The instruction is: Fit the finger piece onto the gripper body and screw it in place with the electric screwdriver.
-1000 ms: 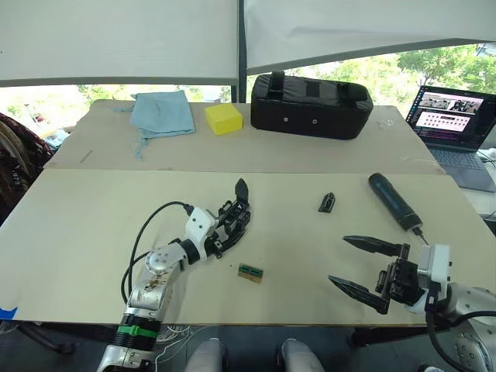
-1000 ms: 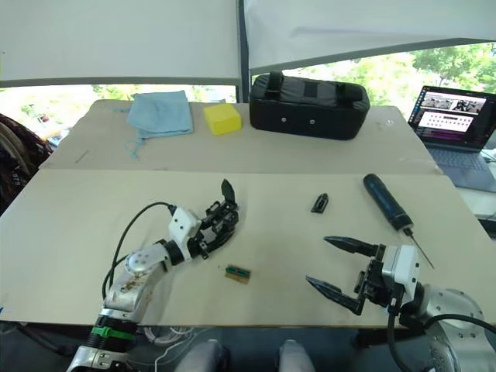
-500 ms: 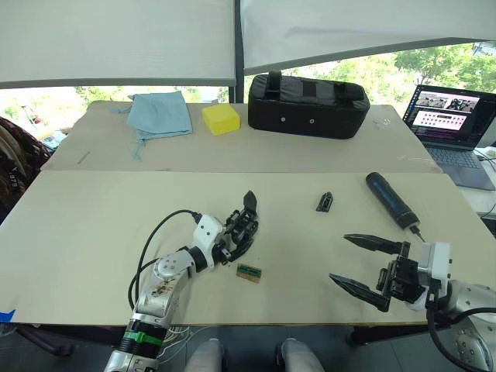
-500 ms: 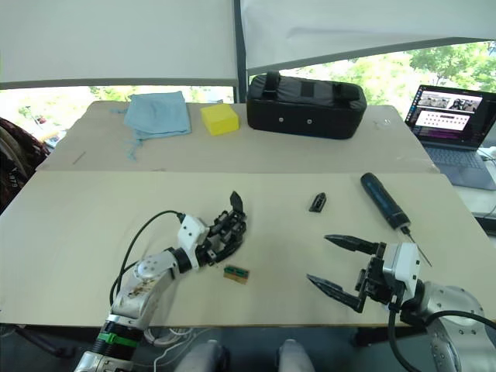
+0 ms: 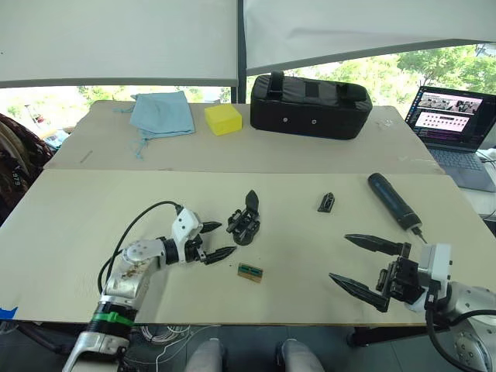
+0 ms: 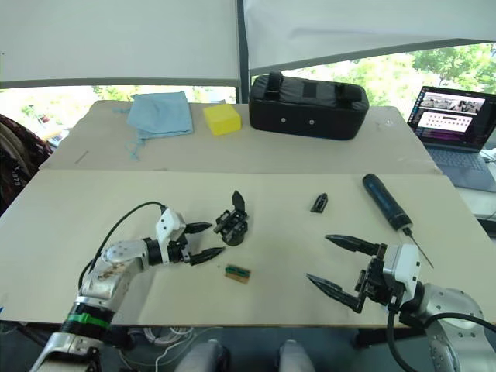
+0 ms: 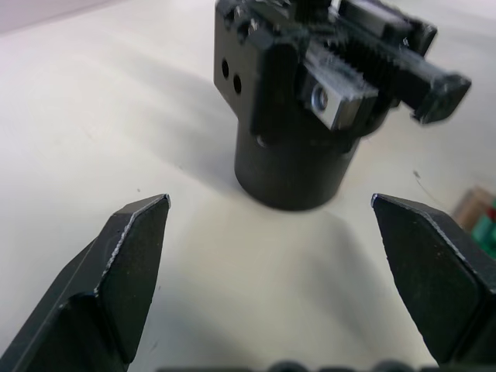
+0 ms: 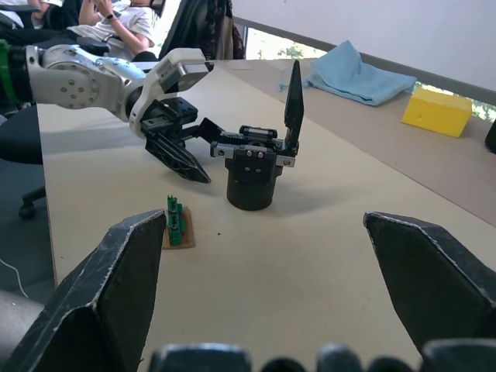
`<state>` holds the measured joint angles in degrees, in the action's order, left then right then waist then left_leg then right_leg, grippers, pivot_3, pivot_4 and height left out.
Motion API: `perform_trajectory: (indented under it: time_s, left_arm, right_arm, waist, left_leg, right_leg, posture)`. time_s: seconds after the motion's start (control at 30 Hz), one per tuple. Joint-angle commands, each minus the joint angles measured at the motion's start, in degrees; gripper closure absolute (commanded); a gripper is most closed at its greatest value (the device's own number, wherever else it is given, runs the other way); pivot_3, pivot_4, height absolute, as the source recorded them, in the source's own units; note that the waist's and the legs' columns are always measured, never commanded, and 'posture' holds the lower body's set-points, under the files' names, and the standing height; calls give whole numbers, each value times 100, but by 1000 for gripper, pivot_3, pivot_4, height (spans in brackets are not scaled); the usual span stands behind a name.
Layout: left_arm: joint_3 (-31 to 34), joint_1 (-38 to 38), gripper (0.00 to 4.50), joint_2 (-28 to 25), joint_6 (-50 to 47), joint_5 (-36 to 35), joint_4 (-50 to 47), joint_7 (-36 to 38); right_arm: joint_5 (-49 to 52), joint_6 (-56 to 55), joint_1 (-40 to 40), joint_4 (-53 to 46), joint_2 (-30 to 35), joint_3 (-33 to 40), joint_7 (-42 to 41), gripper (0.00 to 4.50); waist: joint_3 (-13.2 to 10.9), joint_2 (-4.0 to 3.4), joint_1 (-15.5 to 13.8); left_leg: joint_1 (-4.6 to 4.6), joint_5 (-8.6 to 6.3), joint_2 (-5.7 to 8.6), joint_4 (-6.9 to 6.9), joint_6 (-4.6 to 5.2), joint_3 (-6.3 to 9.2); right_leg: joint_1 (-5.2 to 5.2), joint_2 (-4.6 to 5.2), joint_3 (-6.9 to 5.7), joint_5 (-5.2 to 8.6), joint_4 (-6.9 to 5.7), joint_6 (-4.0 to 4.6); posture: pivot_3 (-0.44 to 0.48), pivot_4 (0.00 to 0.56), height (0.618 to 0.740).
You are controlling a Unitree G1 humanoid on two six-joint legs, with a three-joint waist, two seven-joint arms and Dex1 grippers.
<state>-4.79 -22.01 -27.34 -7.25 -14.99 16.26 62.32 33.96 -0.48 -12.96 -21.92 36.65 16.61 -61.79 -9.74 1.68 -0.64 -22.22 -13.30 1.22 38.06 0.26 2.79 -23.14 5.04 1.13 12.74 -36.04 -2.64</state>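
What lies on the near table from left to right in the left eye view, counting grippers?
Left gripper → gripper body → finger piece → right gripper → electric screwdriver.

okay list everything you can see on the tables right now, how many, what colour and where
gripper body: one, black, upright on the near table's middle, free of both grippers
finger piece: one, black, right of the gripper body
electric screwdriver: one, dark grey-black, near table's right side
circuit block: one, green-and-brown, in front of the gripper body
cloth: one, light blue, far table's left
sponge block: one, yellow, beside the cloth
zipped bag: one, black, far table's middle
laptop: one, open, far right
left gripper: fingers open, just left of the gripper body
right gripper: fingers open, near right edge
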Motion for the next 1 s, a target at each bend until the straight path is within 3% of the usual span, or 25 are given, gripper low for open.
perform_trajectory:
  time_s: [0.03, 0.23, 0.63, 0.73, 0.83, 0.9, 1.0]
  left_arm:
    - [-142, -411, 90, -25, 513, 73, 505, 542]
    - [-318, -1217, 90, 326, 1218, 339, 1766, 868]
    - [-380, -1750, 90, 706, 2217, 672, 3007, 1121]
    - [-289, -1761, 887, 718, 2364, 654, 3164, 1073]
    - [-184, -1570, 2240, 686, 2381, 554, 2920, 1046]
    - [-69, -1405, 2242, 715, 2366, 435, 2544, 894]
    - [56, -865, 2242, 802, 1734, 254, 1231, 321]
  right_arm:
    - [60, -87, 46, -143, 30, 128, 27, 0]
    - [50, -70, 41, -184, 44, 145, 67, 0]
    - [44, -83, -132, -326, 57, 233, 174, 0]
    - [29, -91, -169, -351, 49, 229, 189, 0]
    - [19, -98, -163, -344, 48, 210, 195, 0]
    - [17, -109, -164, -334, 49, 196, 195, 0]
    - [20, -125, -178, -316, 41, 189, 190, 0]
  waist:
    - [0, 0, -2]
    - [0, 1, -3]
    - [0, 1, 3]
    - [0, 1, -1]
    - [0, 1, 4]
    - [0, 0, 14]
    - [0, 1, 39]
  left_leg:
    - [-1, 0, 1, 0, 0, -1]
    - [-3, 0, 4, 1, 0, -4]
    - [-3, 0, 9, 3, 1, -7]
    - [-3, 0, 9, 4, 1, -6]
    - [-2, 1, 8, 4, 1, -5]
    - [-2, 1, 7, 4, 1, -2]
    - [-6, 0, 1, 4, 2, 7]
  right_leg:
    - [0, 0, 0, 0, 1, 0]
    - [0, 0, -1, 0, 0, 0]
    - [2, 2, -1, 0, -3, -2]
    - [2, 2, -1, 0, -3, -3]
    - [2, 1, -1, 0, -3, -3]
    - [2, 1, -1, 0, -4, -3]
    - [-3, 2, 2, 0, -4, -2]
  posture:
    - [0, 150, 740]
    - [0, 150, 740]
    - [0, 150, 740]
    - [0, 150, 740]
    - [0, 150, 740]
    - [0, 150, 740]
    - [0, 150, 740]
